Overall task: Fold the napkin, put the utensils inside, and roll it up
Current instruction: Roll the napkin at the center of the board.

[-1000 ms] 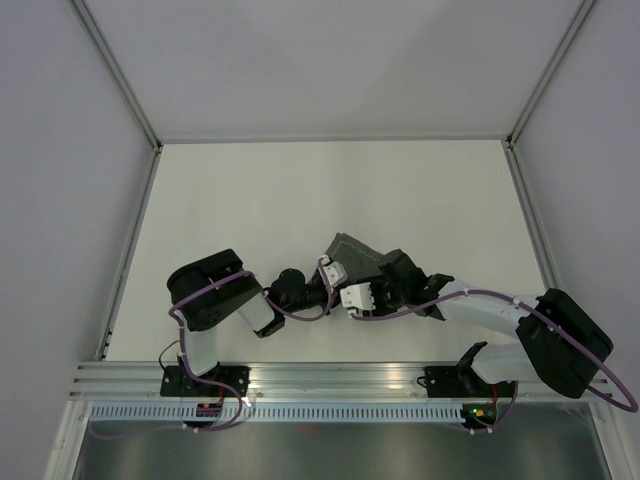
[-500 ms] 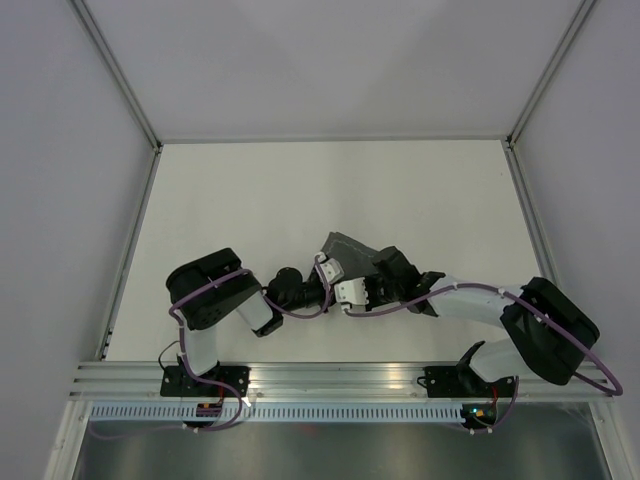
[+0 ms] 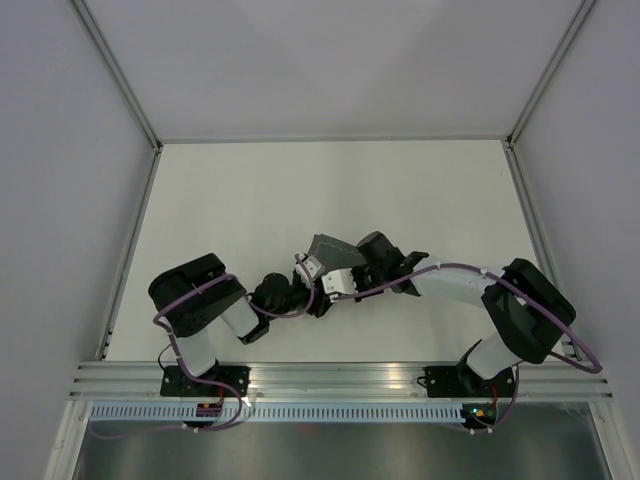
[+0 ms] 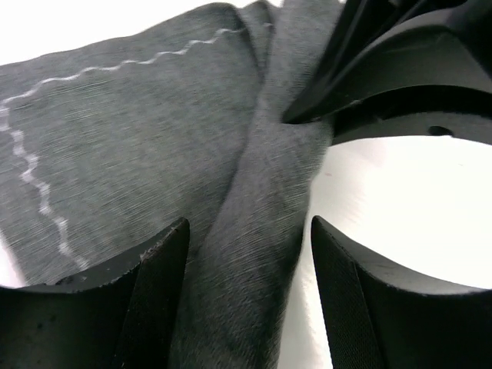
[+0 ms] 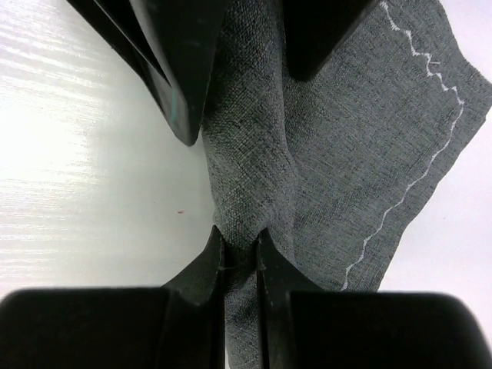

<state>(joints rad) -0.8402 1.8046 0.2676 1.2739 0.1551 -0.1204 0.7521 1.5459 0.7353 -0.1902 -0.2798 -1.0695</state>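
Both arms and the napkin (image 3: pixel 335 250) have slid left across the table (image 3: pixel 300 190) since a second ago. At the napkin's near side the left gripper (image 4: pixel 246 238) has let go, jaws apart astride the rolled ridge. Just beyond, the right gripper (image 5: pixel 240 250) pinches that ridge, probably to keep the roll tight. No fork shows.

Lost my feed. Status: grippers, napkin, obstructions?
Left gripper open, straddling the napkin ridge. Right gripper shut on it. Fork not in view; grippers crowd each other.
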